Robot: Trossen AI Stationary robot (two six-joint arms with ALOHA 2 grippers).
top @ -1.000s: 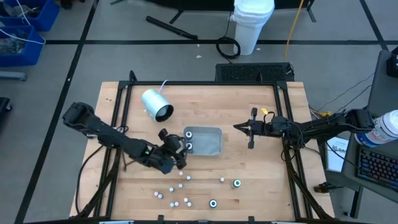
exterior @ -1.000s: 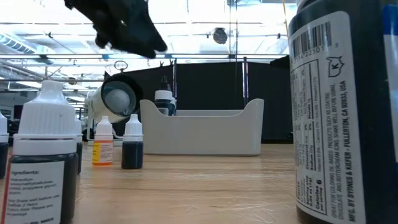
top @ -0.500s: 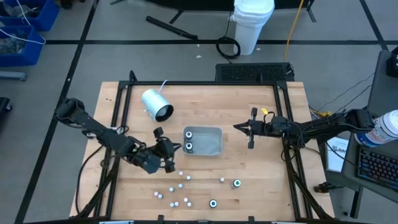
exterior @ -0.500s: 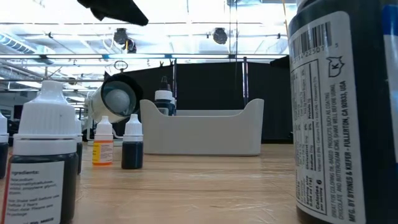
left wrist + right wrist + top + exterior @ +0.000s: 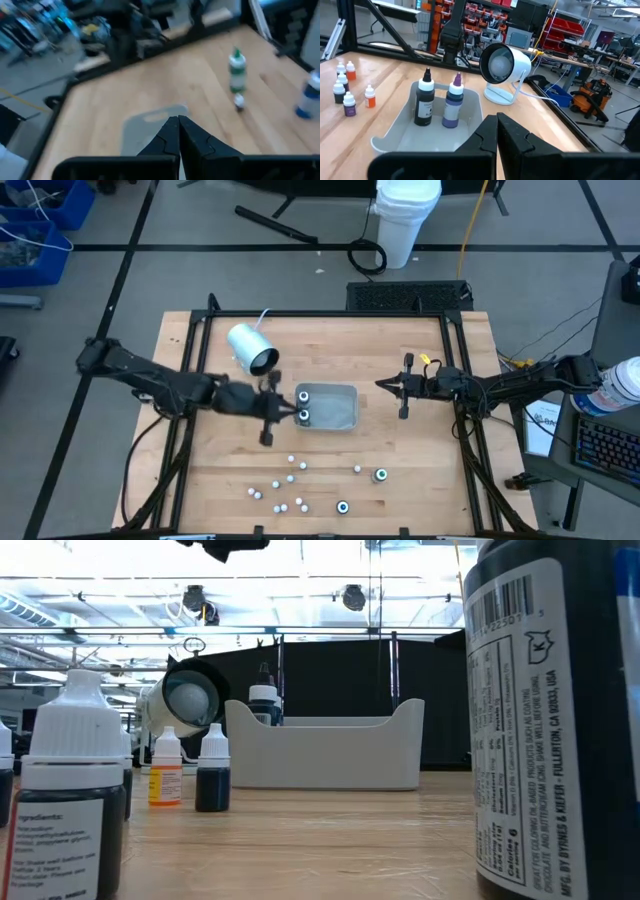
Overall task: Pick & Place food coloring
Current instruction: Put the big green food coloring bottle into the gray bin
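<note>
The food coloring is a set of tiny bottles. Two stand upright in the grey tray (image 5: 340, 408), one black (image 5: 424, 102) and one purple (image 5: 453, 102). Several more (image 5: 290, 480) stand on their bases on the wood near the front edge, and two with teal tops (image 5: 380, 475) stand to their right. My left gripper (image 5: 288, 412) hovers just left of the tray, nearly level, shut with nothing between its fingers (image 5: 178, 122). Only its underside shows at the top of the low view. My right gripper (image 5: 380, 384) waits shut, right of the tray.
A white cylinder with a cord (image 5: 250, 348) lies behind the tray at the back left. A black frame (image 5: 200, 360) runs along the table's sides and back. Bare wood lies between the tray and the front bottles. Large bottles (image 5: 550, 720) stand close before the low camera.
My left gripper has risen from beside the tray's left end, going out of the top of the low view. It has tipped up from pointing down to nearly level and rolled. Its fingers have shut on nothing. The two bottles in the tray have stayed put.
</note>
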